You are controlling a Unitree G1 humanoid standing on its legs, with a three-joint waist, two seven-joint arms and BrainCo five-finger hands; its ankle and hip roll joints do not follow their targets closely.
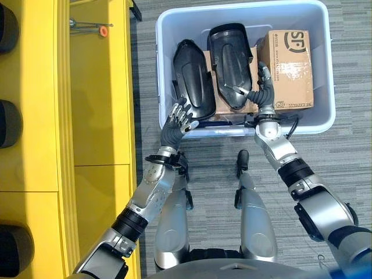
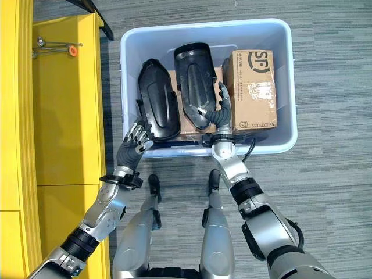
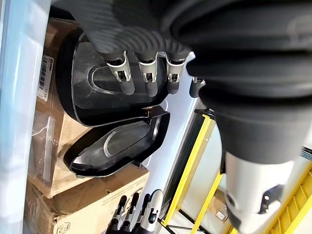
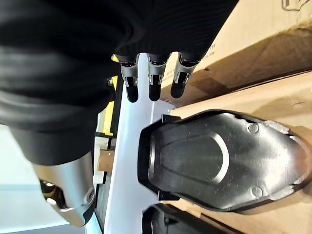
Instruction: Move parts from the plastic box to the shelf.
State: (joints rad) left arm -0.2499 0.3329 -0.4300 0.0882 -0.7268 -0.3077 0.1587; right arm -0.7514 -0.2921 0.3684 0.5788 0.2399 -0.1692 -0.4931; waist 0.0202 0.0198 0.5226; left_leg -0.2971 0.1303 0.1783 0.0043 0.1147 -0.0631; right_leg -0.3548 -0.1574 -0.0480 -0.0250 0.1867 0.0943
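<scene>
A pale blue plastic box on the floor holds two black moulded parts and a brown cardboard box. The left black part lies along the box's left side and the right black part rests on flat cardboard in the middle. My left hand hovers open at the box's near left rim, its fingers just short of the left part. My right hand reaches over the near rim, open, between the right part and the cardboard box, holding nothing.
A yellow shelf runs along my left, close beside the plastic box. A thin metal tool with an orange piece lies on its far end. Dark round objects sit at the far left edge. Grey carpet surrounds the box.
</scene>
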